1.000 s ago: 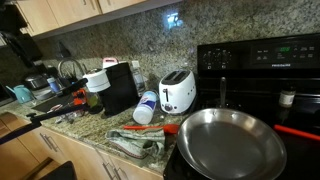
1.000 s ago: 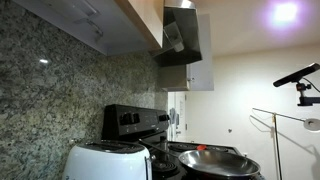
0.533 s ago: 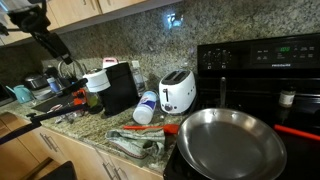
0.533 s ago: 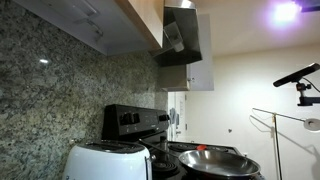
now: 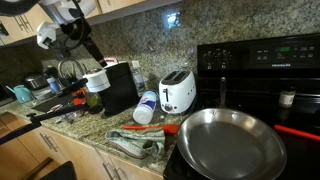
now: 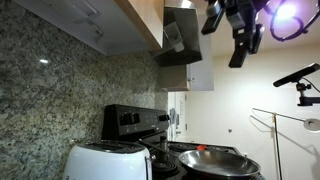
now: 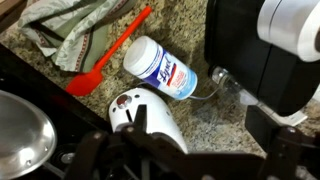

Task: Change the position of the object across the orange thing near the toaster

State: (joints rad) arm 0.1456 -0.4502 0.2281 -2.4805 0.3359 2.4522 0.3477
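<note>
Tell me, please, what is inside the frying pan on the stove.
Nothing shows inside the pan: in an exterior view its shiny bottom is bare. The wrist view catches only part of it.

White toaster [image 7: 150, 120], white bottle [image 7: 160, 68] with a blue-printed label, orange spatula [image 7: 108, 50] and grey-green cloth [image 7: 70, 30] against speckled brown-and-grey granite countertop [image 7: 215, 125]; black stove [image 5: 255, 60], silver pan [image 5: 232, 142].
</note>
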